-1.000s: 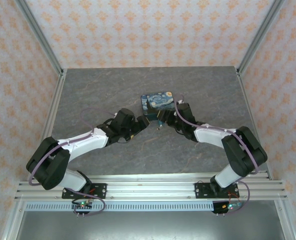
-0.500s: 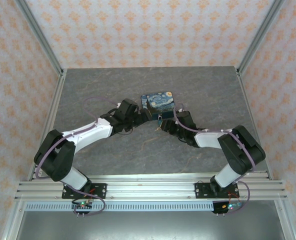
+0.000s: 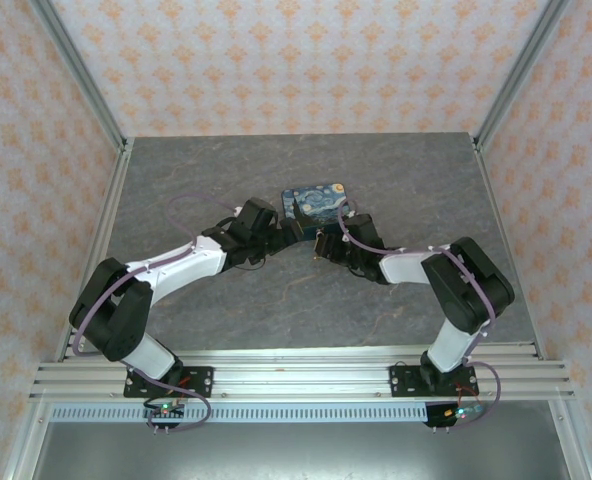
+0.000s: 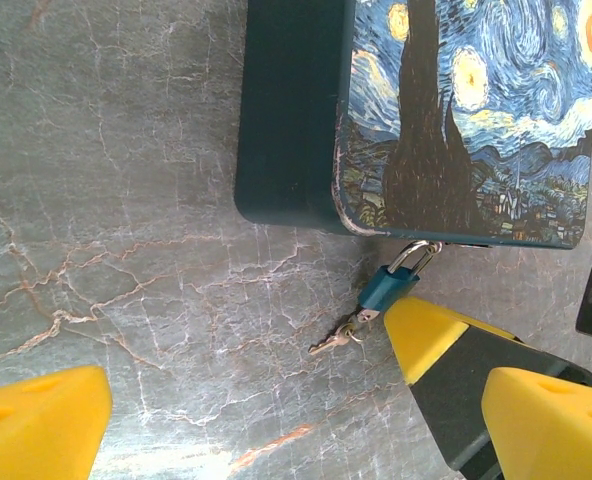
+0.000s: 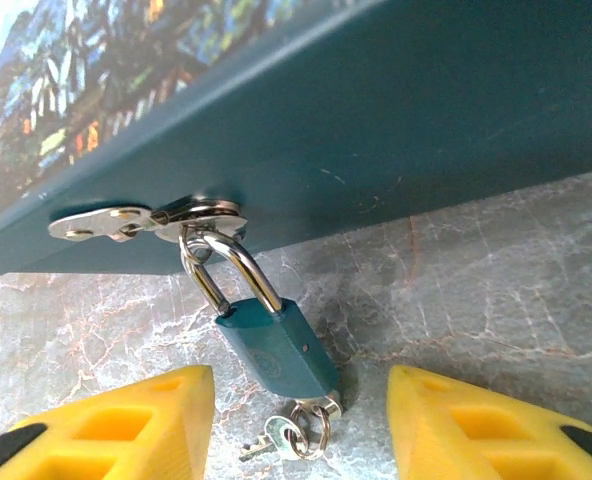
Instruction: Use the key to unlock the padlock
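The padlock [image 5: 276,350] is a small teal body with a silver shackle, hooked through the hasp [image 5: 146,218] of a starry-night painted box [image 3: 314,203]. It lies on the table against the box's teal side. A key [image 5: 328,404] sits in its lower end, with a ring and another small key [image 5: 266,442] attached. My right gripper [image 5: 296,430] is open, its yellow fingers [image 5: 106,425] on either side of the padlock, touching nothing. My left gripper [image 4: 296,430] is open wide just left of the padlock [image 4: 386,288] and key [image 4: 334,342].
The painted box [image 4: 456,110] stands on the grey marbled table [image 3: 196,180] at mid-back. One yellow finger [image 4: 436,335] of the right gripper lies beside the padlock in the left wrist view. Aluminium posts and patterned walls enclose the table.
The left arm reached forward to the box's near left corner. The right gripper came down to the padlock, and its jaws narrowed around it.
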